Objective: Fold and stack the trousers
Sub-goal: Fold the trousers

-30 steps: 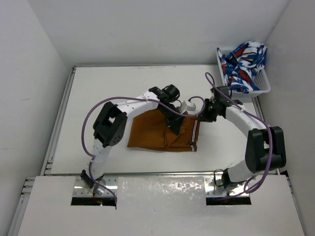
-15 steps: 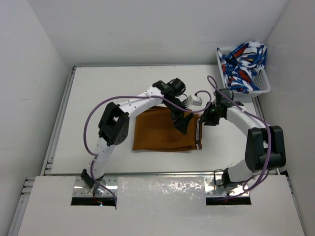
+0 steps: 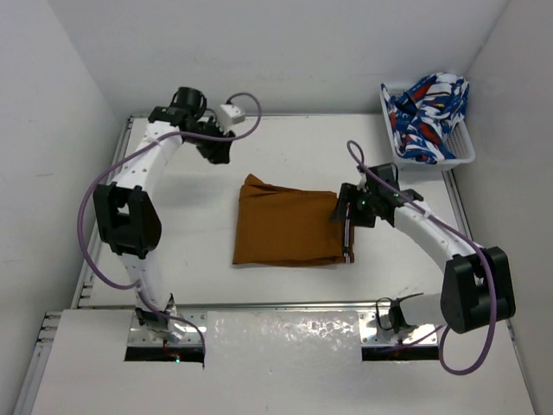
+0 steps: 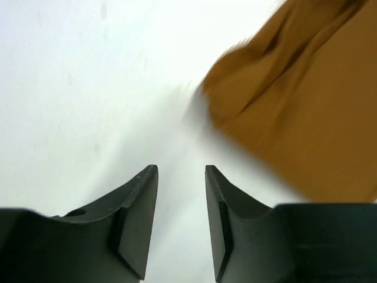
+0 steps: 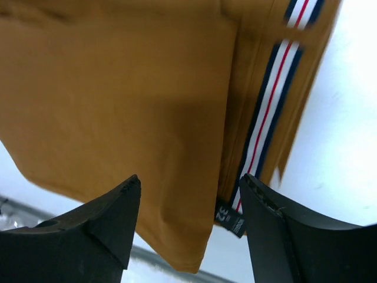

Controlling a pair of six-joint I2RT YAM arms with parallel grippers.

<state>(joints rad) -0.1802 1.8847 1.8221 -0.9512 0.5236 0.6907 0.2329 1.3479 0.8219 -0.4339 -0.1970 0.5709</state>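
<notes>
The 1 pair of mustard-brown cotton trousers [image 3: 289, 229] lies folded into a flat, roughly rectangular bundle on the white table [image 3: 173, 251]. Its longer side runs left to right, and its navy, white and red striped waistband edge [image 5: 268, 112] is at the right end. The right gripper [image 3: 344, 207] hovers directly over that end. Its 2 fingers stand wide apart with nothing between them, cloth beneath and the stripe running close by 1 finger. The left gripper [image 3: 216, 149] is well apart from the bundle, which lies off to its right and toward the arm bases. Its jaws are parted by a narrow gap and hold nothing, with bare table showing between. The right arm is plainly nearer. Any further fold or carry would, I judge, start from the waistband below the right gripper and work leftward along the long axis.
</notes>
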